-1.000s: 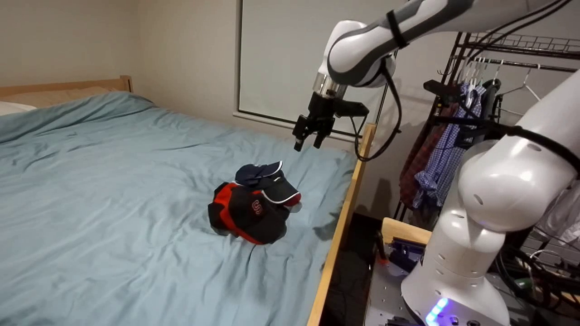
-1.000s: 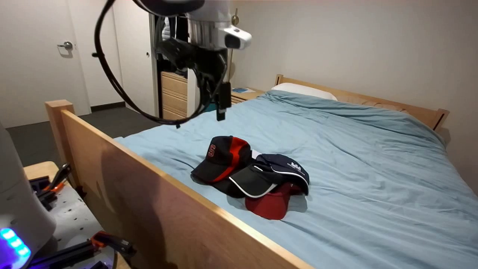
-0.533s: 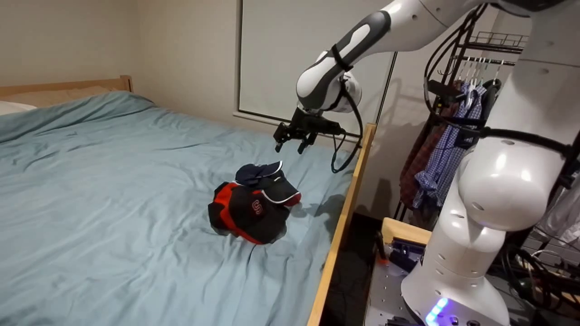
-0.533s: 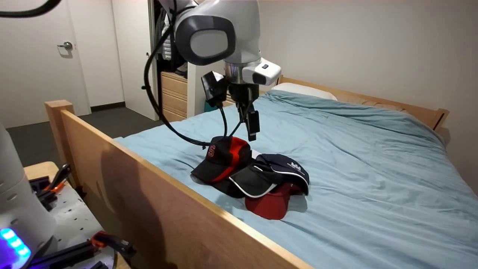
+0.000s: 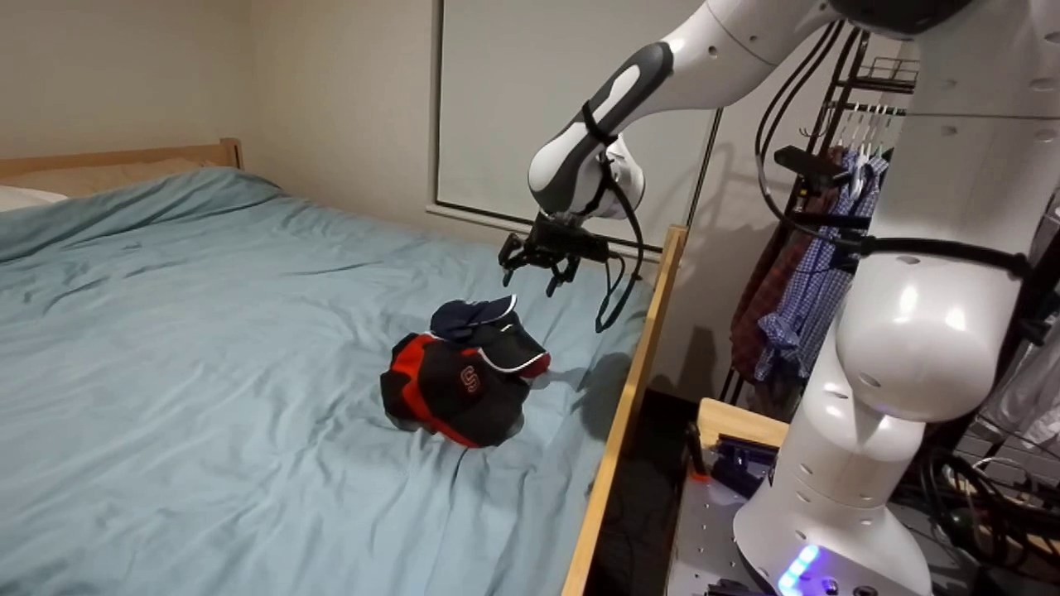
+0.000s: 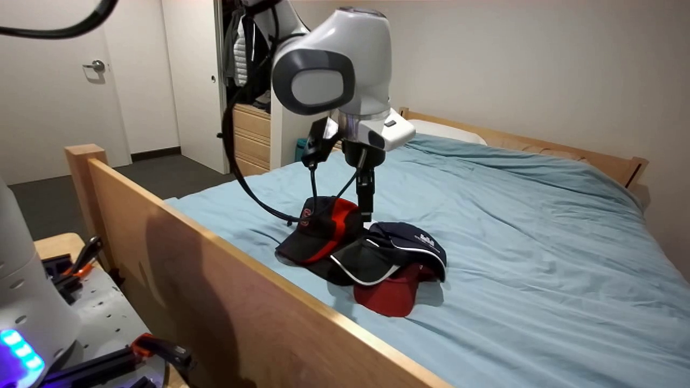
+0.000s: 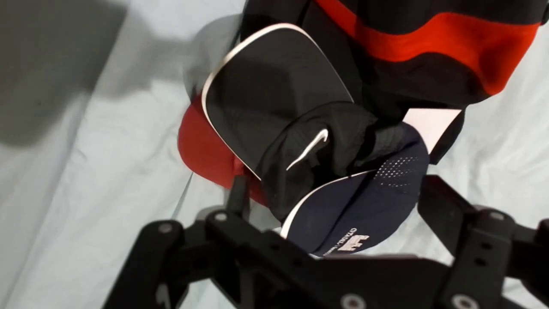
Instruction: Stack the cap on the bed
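The dark navy cap [image 5: 457, 319] with a white mark lies on the pale blue-green bed [image 5: 207, 430]. It also shows in the other views [image 6: 415, 237] [image 7: 356, 210]. A black white-edged brim [image 7: 274, 90] adjoins it; I cannot tell whether both are one cap. A red cap [image 6: 388, 296] is partly covered below them. My gripper [image 5: 530, 285] is open and empty above the caps, pointing down, apart from them in an exterior view. In the wrist view my gripper [image 7: 334, 187] has its fingers spread on either side of the navy cap.
A black cap with a red stripe [image 5: 451, 389] lies against the pile. The wooden footboard [image 6: 242, 258] stands between the robot base [image 5: 836, 513] and the caps. A cable loop [image 6: 242, 178] hangs from the wrist. A clothes rack [image 5: 795, 248] stands behind the arm.
My gripper has moved down and over towards the caps, leftward in one exterior view and rightward in the other exterior view. The caps have not moved.
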